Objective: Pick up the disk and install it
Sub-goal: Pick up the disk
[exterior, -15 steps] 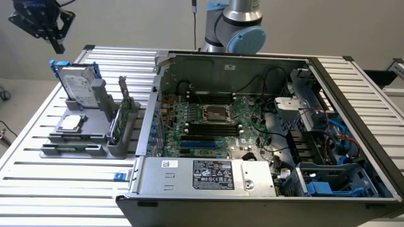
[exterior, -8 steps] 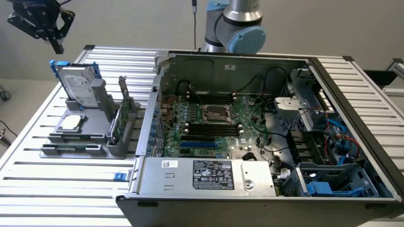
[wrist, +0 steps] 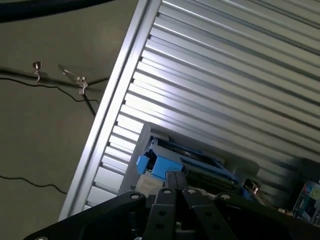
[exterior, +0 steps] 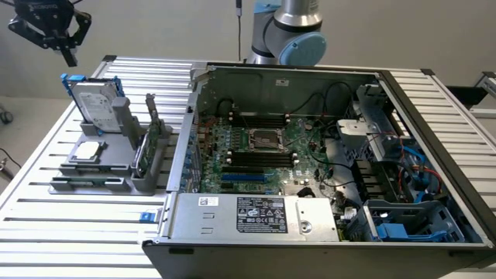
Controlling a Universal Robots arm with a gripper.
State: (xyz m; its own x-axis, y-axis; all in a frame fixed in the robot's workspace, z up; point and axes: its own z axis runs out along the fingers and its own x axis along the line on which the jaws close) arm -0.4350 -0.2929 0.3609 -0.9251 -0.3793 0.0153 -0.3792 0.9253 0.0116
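The disk (exterior: 99, 104), a silver-grey drive with a white label and blue rails, stands upright in a grey holder (exterior: 101, 157) at the exterior view's left. My gripper (exterior: 69, 58) hangs in the air above it, well clear of its top edge, fingers shut with nothing between them. In the wrist view the shut fingertips (wrist: 177, 187) point down at the disk's blue rail (wrist: 165, 165) below. The open computer case (exterior: 326, 163) lies to the exterior view's right, with an empty blue drive bay (exterior: 410, 224) near its front corner.
The grey holder also carries a small square silver chip (exterior: 87, 150) and an upright green circuit card (exterior: 148, 139). Everything rests on a ribbed aluminium table (exterior: 78, 232). In the wrist view the table's edge (wrist: 107, 115) borders a floor with cables (wrist: 75, 95).
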